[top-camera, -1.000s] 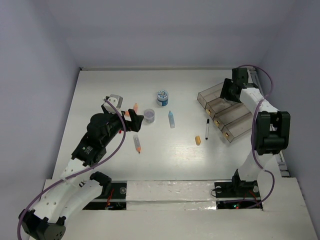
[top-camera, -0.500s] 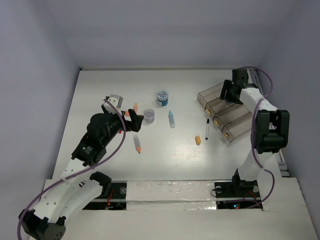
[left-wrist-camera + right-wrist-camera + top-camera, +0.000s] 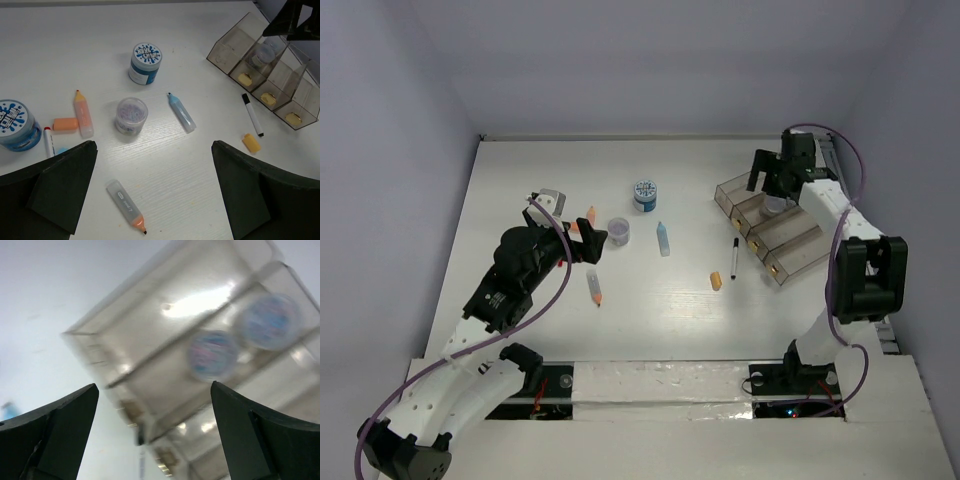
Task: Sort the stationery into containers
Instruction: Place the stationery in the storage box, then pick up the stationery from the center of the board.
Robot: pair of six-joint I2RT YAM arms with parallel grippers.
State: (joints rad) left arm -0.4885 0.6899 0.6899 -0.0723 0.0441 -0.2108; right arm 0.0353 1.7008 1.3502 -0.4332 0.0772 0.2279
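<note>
The clear divided tray (image 3: 790, 243) stands at the right; it also shows in the left wrist view (image 3: 280, 85) and, blurred, in the right wrist view (image 3: 150, 340), with two round jars (image 3: 212, 355) inside. My right gripper (image 3: 766, 178) (image 3: 154, 386) is open and empty above the tray's far end. My left gripper (image 3: 582, 246) (image 3: 153, 145) is open and empty above the table. Around it lie a blue-lidded jar (image 3: 145, 63), a purple jar (image 3: 131, 115), a light-blue marker (image 3: 181, 112), an orange marker (image 3: 126, 206), a black pen (image 3: 252, 114) and an orange stub (image 3: 251, 142).
A second blue-lidded jar (image 3: 15, 125), an orange pencil-shaped marker (image 3: 83, 114), a short orange piece (image 3: 65, 124) and a red-capped white stick (image 3: 48, 142) lie at the left. Walls close the table at the back and sides.
My right gripper has shifted a little left over the tray's far end, uncovering the compartment below it. The left arm and the loose items have not moved.
</note>
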